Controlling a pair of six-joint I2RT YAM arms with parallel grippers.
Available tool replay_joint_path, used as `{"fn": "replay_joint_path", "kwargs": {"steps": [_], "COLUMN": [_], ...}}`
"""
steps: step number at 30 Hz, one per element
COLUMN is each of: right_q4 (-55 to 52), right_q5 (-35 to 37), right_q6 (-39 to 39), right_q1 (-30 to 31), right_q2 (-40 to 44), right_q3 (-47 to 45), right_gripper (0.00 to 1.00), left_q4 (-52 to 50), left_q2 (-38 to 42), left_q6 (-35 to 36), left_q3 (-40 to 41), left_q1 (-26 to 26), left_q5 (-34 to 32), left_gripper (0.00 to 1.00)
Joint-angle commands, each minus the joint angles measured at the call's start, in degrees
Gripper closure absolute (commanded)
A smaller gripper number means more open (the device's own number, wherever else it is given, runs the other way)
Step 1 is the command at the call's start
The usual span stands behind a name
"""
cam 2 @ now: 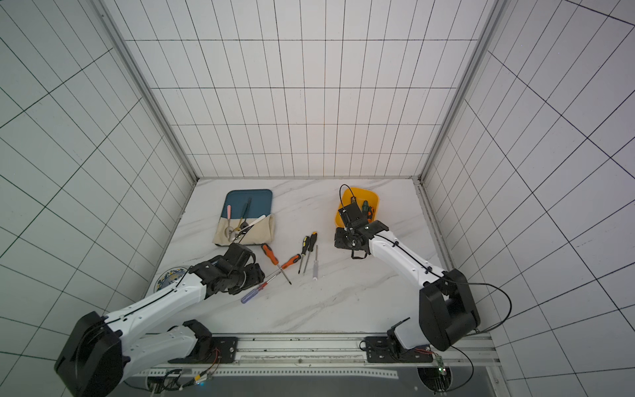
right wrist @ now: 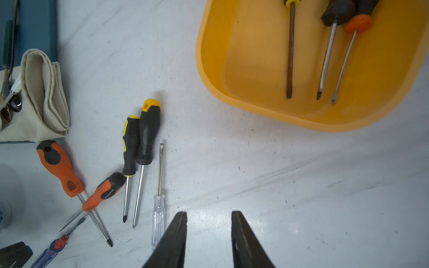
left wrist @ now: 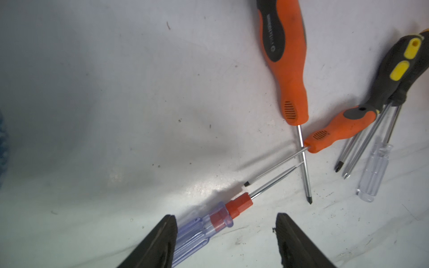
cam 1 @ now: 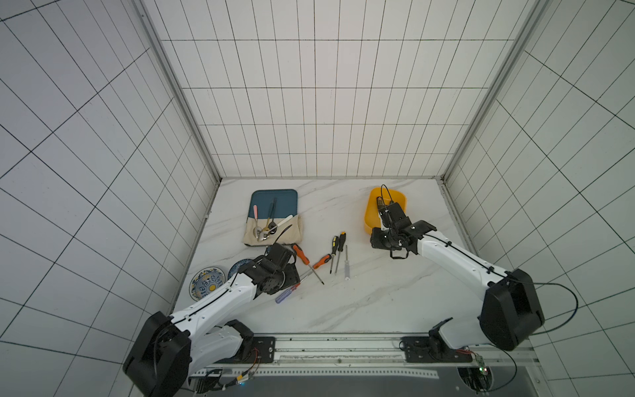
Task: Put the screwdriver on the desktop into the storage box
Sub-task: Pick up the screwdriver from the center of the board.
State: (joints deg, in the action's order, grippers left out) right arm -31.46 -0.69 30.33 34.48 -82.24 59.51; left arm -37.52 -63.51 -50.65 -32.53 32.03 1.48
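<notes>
- Six screwdrivers lie loose on the white marble-look desktop point(right wrist: 301, 185), clustered mid-table. The slim screwdriver with a translucent blue plastic handle and red collar point(left wrist: 202, 228) sits at the near left end of that cluster.
- It looks light and rigid. The smooth fluted handle may slip or roll, and the thin steel shaft offers little to pinch. I would take it across the thick of the handle, just behind the collar.
- Its shaft runs alongside that of the small orange-and-black rubber-grip screwdriver point(left wrist: 341, 127), and its tip reaches the shaft of the large orange-and-black screwdriver point(left wrist: 287, 69). A careless lift could drag either one.
- The left gripper point(left wrist: 224, 215) hangs low over the blue handle with its jaws wide apart and nothing held. The handle passes beside one finger point(left wrist: 162, 239); I cannot tell whether they touch.
- To the right lie the pair of black-and-yellow rubber-handled screwdrivers point(right wrist: 142, 139) and the small clear-handled screwdriver point(right wrist: 158, 220). These are stiff too, and the rubber grips should hold better.
- The right gripper point(right wrist: 209, 212) is empty with a modest gap between its jaws, above bare desktop between the cluster and the box.
- The yellow-orange plastic storage box point(right wrist: 210, 69) stands far right, with three more screwdrivers point(right wrist: 336, 14) lying flat inside and free floor beside them.
- Far left is the flat dark teal tray point(cam 1: 275, 199) under a folded beige cloth point(cam 1: 288, 237). A patterned blue-and-yellow plate point(cam 1: 206, 283) sits near left.
</notes>
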Motion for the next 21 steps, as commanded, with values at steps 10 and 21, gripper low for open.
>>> {"fn": "replay_joint_path", "kwargs": {"steps": [10,21], "right_q4": [2.7,3.2], "right_q5": [-0.1,0.8], "right_q6": [2.3,2.8], "right_q1": [2.6,4.7], "right_q2": [0.4,-1.7], "right_q3": [-4.9,-4.9], "right_gripper": [0.64,0.64], "left_q4": [0.8,-0.1], "left_q2": [2.9,4.9], "left_q6": [-2.3,-2.0], "left_q3": [5.4,7.8], "left_q1": [2.2,5.7], "left_q5": [-0.4,-1.0], "left_gripper": [0.25,0.25]}}
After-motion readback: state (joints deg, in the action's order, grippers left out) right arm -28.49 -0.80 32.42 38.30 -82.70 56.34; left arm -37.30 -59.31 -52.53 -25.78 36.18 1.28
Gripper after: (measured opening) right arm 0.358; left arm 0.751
